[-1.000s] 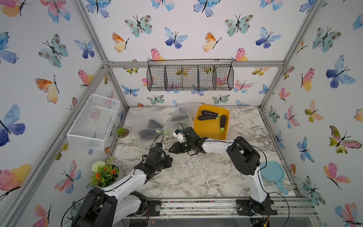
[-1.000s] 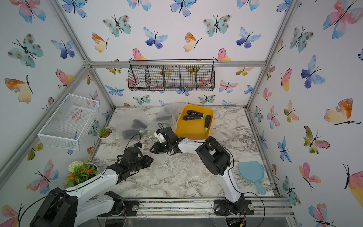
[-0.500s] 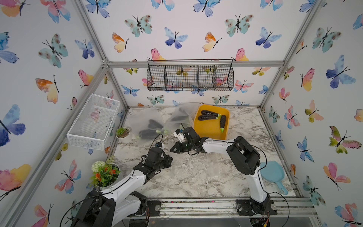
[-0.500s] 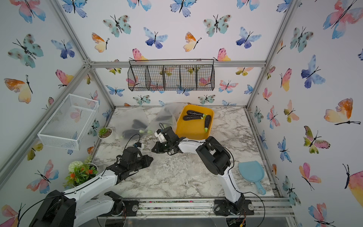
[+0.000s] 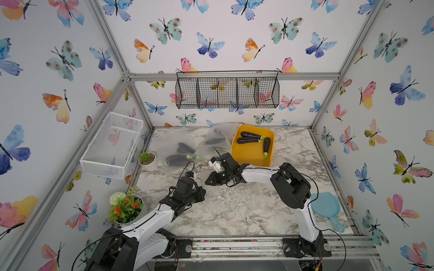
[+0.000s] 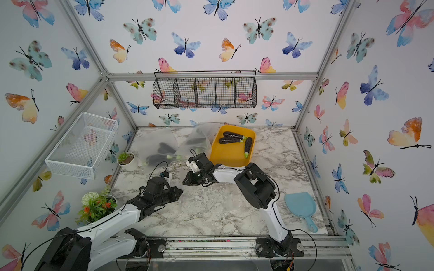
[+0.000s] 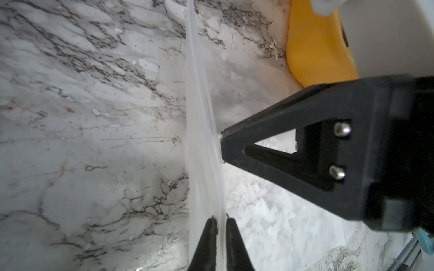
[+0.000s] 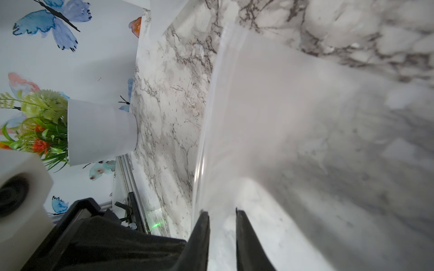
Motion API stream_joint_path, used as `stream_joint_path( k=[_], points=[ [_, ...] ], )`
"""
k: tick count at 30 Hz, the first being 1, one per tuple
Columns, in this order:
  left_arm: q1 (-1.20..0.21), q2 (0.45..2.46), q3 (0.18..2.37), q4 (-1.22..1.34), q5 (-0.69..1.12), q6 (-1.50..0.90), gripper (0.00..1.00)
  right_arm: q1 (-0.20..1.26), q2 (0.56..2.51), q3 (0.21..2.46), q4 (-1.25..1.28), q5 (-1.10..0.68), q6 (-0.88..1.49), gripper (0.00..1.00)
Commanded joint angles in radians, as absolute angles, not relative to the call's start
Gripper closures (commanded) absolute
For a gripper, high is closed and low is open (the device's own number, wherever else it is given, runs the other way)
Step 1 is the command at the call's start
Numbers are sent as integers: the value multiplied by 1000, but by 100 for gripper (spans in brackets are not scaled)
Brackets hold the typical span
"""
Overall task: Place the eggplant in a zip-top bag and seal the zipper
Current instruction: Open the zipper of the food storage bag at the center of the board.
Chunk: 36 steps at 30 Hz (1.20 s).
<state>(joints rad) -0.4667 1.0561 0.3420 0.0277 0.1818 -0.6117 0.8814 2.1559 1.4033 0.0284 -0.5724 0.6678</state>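
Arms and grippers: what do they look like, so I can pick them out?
The left arm and right arm have white link shells, bulky black joints and thin black cables looping alongside. The left gripper and right gripper are black; the fingers are hollow triangular wedges with two silver screws.

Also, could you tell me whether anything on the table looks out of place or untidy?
Nothing looks spilled or broken. The one untidy spot is at the back, where a crumpled filled bag seems to slump against the yellow bin, right beside a flatter filled bag.
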Motion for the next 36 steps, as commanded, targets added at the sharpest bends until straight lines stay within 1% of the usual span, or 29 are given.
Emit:
stream_joint_path(
  k=[1,9,16,23,28,36],
  points=[
    [-473,1057,331,46,195,-612,88,893,2182,1433,6,-565,645,76],
    [-474,1060,322,51,199,-614,89,894,2127,1415,60,-513,663,71],
    [-474,1055,321,49,202,-614,90,892,2130,1447,82,-484,668,69],
    [-474,1051,323,43,199,-612,90,891,2098,1420,108,-461,673,68],
    [-474,1048,328,41,195,-613,90,891,2121,1428,95,-479,676,68],
    [-474,1039,333,37,200,-614,90,892,2159,1426,103,-497,680,72]
  ],
)
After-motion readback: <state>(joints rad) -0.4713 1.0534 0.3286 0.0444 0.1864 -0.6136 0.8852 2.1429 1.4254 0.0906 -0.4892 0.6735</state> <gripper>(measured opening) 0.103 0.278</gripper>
